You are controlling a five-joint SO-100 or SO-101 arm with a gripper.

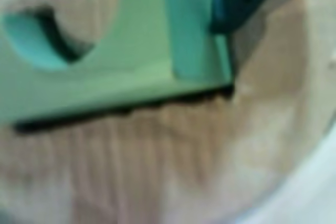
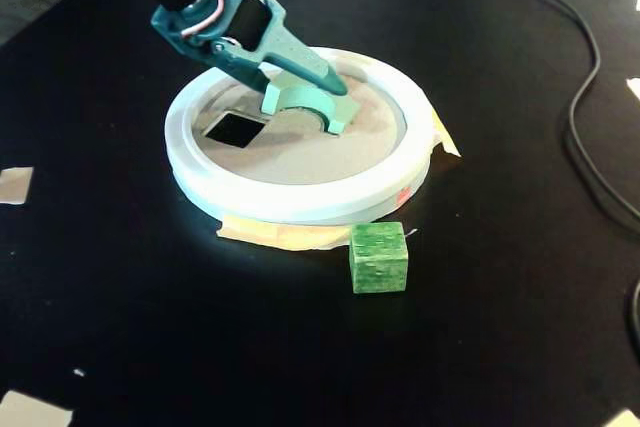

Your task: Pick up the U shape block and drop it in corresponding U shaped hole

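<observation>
over round sorter lid [image 2: 300, 202], teal hand [image 2: 322, 82] clamped on pale green u block [image 2: 305, 105], block lying flat, arch opening toward near side, touching cardboard top inside white ring. square hole [image 2: 235, 129] open just left of block in fixed view. wrist view: u block [image 1: 121, 61] blurred, lower edge against cardboard, dark gap beneath. green cube [image 2: 379, 257] on black table [image 2: 150, 327], just beside lid's near edge. cable [image 2: 585, 97] at right.

From the fixed view I see open black table [image 2: 130, 327] near and left, with only the green cube [image 2: 379, 257] and the right-hand cable [image 2: 585, 87] in the way.
</observation>
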